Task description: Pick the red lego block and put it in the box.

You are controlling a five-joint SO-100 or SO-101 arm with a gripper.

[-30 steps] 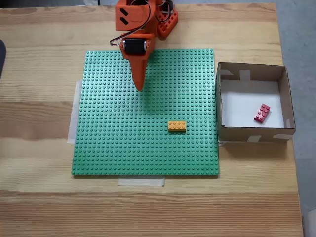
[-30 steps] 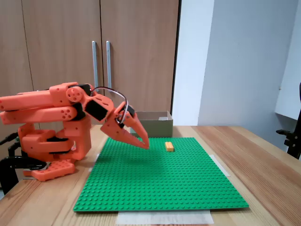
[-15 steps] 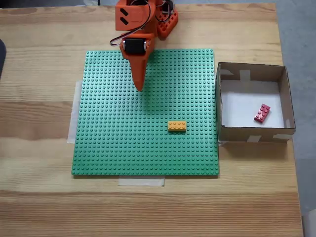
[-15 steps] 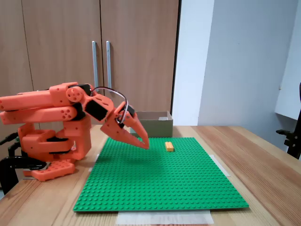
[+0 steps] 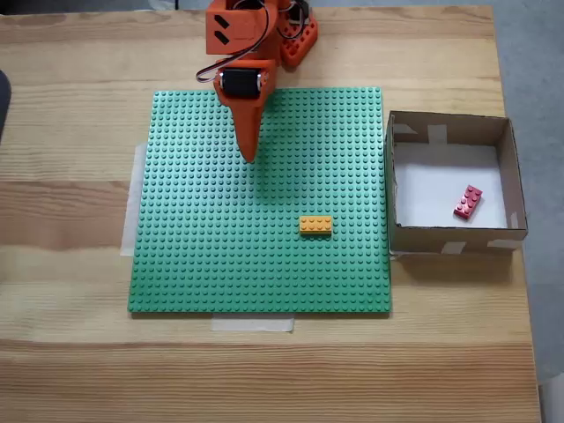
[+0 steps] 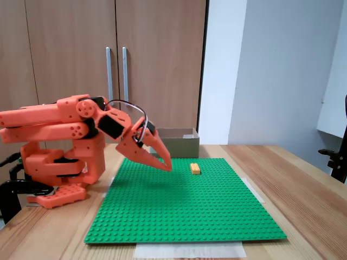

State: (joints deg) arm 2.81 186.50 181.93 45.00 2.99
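Wooden surface [image 5: 70, 370] under you, with a green studded baseplate [image 5: 203, 256] taped down at its middle. Your orange end effector [image 5: 248, 157] hangs over the baseplate's 12 o'clock area, tips together and holding nothing, clear of the studs in a fixed view [image 6: 166, 167]. The red lego block [image 5: 468, 202] lies inside the box [image 5: 449, 238], toward its 4 o'clock corner. An orange-yellow brick [image 5: 315, 226] sits on the baseplate, well apart from the end effector.
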